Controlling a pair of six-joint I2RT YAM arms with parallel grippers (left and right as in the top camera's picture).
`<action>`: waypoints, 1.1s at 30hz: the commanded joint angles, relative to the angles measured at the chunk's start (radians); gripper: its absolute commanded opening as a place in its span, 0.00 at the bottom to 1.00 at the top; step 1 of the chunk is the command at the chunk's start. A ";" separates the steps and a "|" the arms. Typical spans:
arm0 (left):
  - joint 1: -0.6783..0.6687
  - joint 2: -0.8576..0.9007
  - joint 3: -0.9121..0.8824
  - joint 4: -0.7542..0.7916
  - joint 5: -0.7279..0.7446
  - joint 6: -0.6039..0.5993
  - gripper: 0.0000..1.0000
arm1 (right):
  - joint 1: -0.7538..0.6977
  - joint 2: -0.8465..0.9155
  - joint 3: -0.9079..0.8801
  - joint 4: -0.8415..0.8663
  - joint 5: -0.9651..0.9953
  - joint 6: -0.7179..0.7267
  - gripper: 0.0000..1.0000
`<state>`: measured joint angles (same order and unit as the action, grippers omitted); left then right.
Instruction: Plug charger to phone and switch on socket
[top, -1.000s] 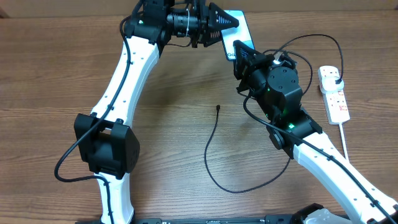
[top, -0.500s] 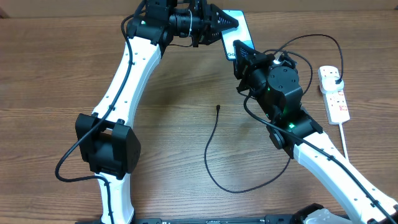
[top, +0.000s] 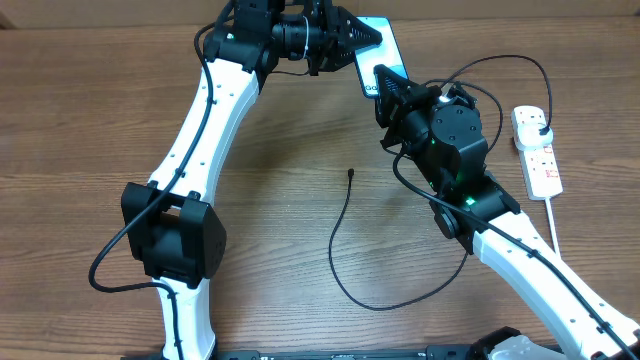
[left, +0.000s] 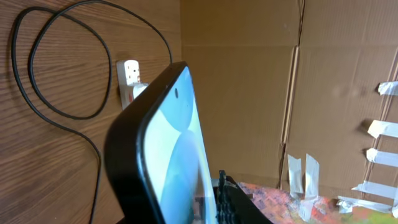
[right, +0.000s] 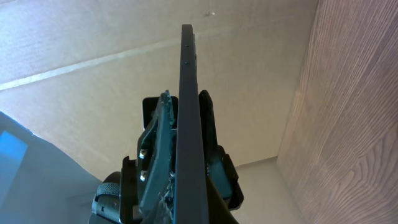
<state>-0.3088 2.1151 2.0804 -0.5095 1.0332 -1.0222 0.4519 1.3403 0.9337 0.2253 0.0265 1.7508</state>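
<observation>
The phone (top: 389, 50), black-edged with a light teal screen, is held up off the table at the back. My left gripper (top: 366, 35) is closing on its upper part; in the left wrist view the phone (left: 174, 143) sits between the jaws (left: 211, 208). My right gripper (top: 386, 82) is shut on its lower end; the right wrist view shows the phone (right: 188, 87) edge-on between the jaws (right: 189, 186). The charger's connector tip (top: 352, 173) lies free on the table, and its black cable (top: 380, 306) curves round to the white socket strip (top: 537, 150) at the right.
The cable loops (top: 500, 62) behind my right arm and lies beside the socket strip (left: 129, 78) in the left wrist view. The strip's thick white cord (top: 556, 225) runs toward the front right. A cardboard wall (left: 249, 93) stands behind the table.
</observation>
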 joint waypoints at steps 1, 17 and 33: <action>-0.011 -0.016 0.017 0.024 -0.002 0.019 0.23 | 0.018 0.012 0.005 -0.024 -0.119 -0.011 0.04; -0.009 -0.016 0.017 0.024 -0.019 0.013 0.04 | 0.018 0.012 0.005 -0.025 -0.126 -0.011 0.29; 0.182 -0.016 0.017 -0.145 0.138 0.391 0.04 | -0.056 0.009 0.005 -0.100 -0.192 -0.420 0.60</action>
<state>-0.1864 2.1151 2.0804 -0.5865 1.1011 -0.7937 0.4252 1.3499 0.9356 0.1383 -0.1120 1.5185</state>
